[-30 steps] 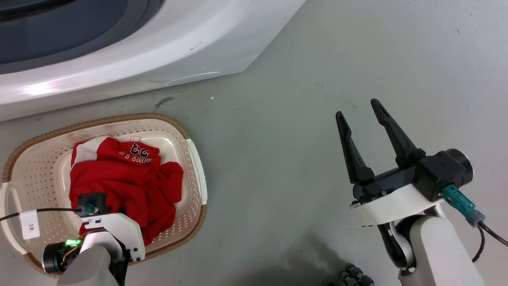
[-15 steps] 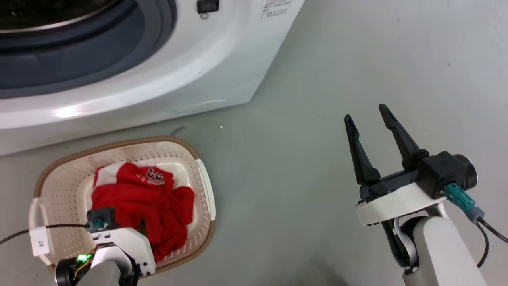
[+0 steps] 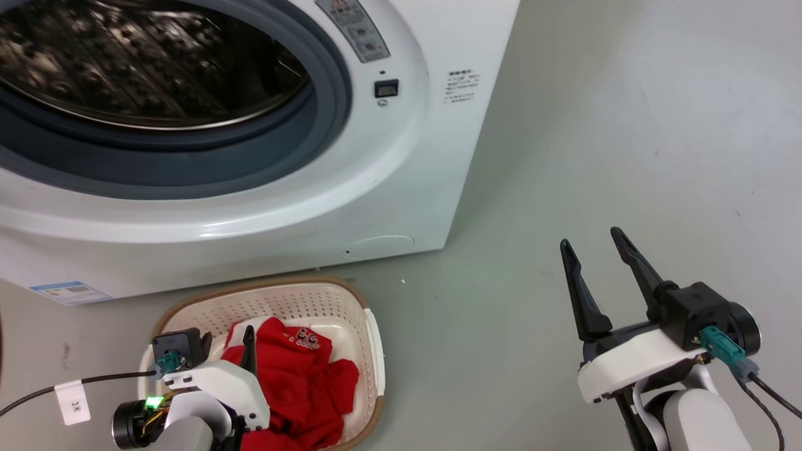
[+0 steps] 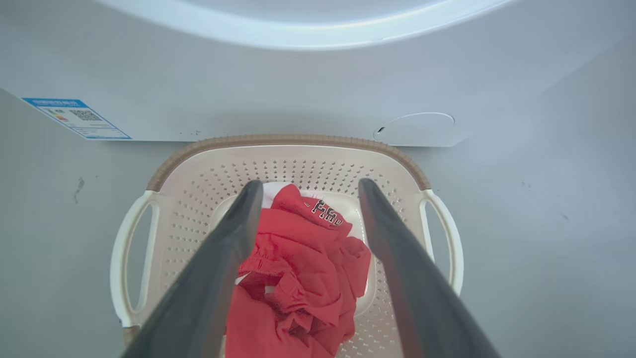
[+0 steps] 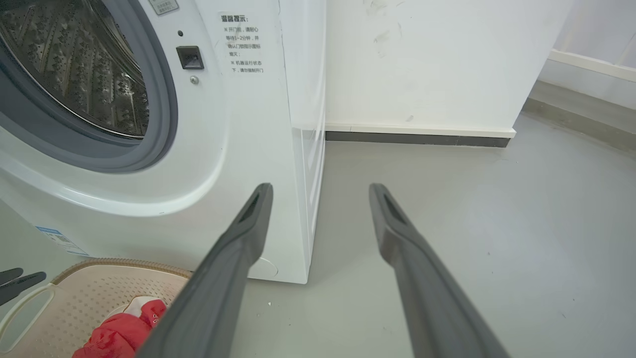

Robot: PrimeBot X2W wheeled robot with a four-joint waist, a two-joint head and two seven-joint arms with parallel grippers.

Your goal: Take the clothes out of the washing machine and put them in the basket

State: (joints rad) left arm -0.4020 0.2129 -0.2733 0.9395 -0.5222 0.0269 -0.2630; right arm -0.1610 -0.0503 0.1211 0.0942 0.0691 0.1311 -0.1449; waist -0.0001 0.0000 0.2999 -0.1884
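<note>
The clothes (image 3: 301, 376), a crumpled bright red garment with white parts, lie in the cream basket (image 3: 369, 338) on the floor, right in front of the washing machine (image 3: 388, 188). My left gripper (image 3: 227, 343) hangs open just above the heap with nothing between its fingers. In the left wrist view its fingers (image 4: 309, 185) frame the clothes (image 4: 298, 268) and the basket's brown rim (image 4: 288, 140). My right gripper (image 3: 589, 238) stands open over bare floor, well to the right. The steel drum (image 3: 144, 62) shows through the open porthole.
Grey floor (image 3: 626, 125) stretches right of the machine to a white wall with a dark baseboard (image 5: 422, 138). A blue label (image 3: 66, 292) sits low on the machine's front. A tagged black cable (image 3: 74, 401) trails from my left wrist.
The head camera has tilted up, bringing the drum opening into view. My left gripper has lifted off the red garment, which stays in the basket. The right gripper keeps its open pose.
</note>
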